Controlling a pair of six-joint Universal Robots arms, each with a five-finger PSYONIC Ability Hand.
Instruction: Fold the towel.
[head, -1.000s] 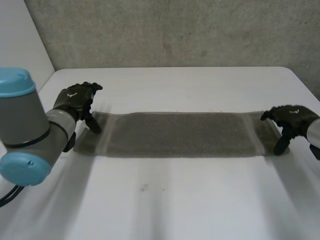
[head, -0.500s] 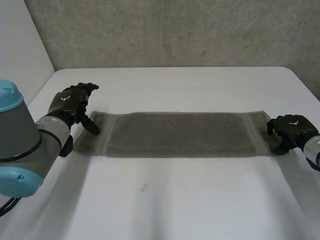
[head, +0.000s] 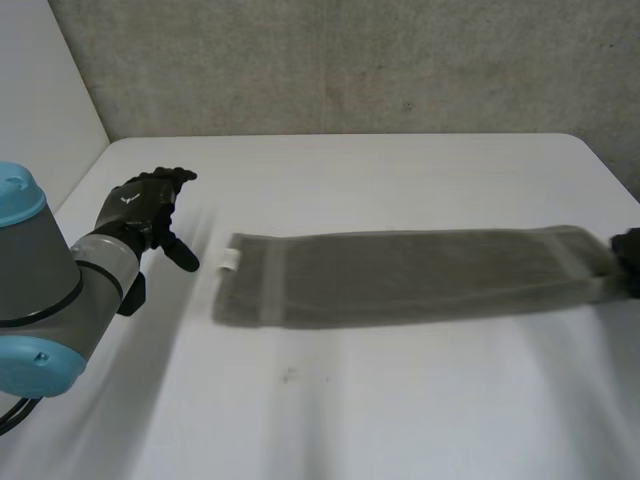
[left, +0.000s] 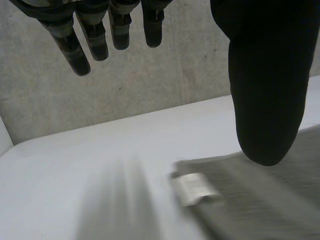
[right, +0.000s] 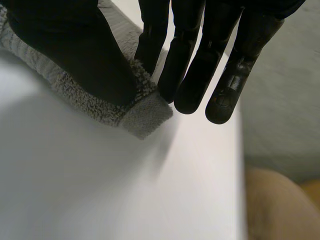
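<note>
Grey terry towel (head: 410, 275), a long strip, lies flat across the white table (head: 350, 420); the black left hand (head: 145, 205) hovers near the end with the small white tag (head: 231, 260), apart from it, fingers straight and spread; the black right hand (right: 70, 50) pinches the opposite end's corner between thumb and fingers.

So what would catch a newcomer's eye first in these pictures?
A long grey towel lies stretched flat across the white table. The right hand pinches a corner at the towel's right end between thumb and fingers. The left hand hangs open beside the other end, apart from it, where a small white label shows.
</note>
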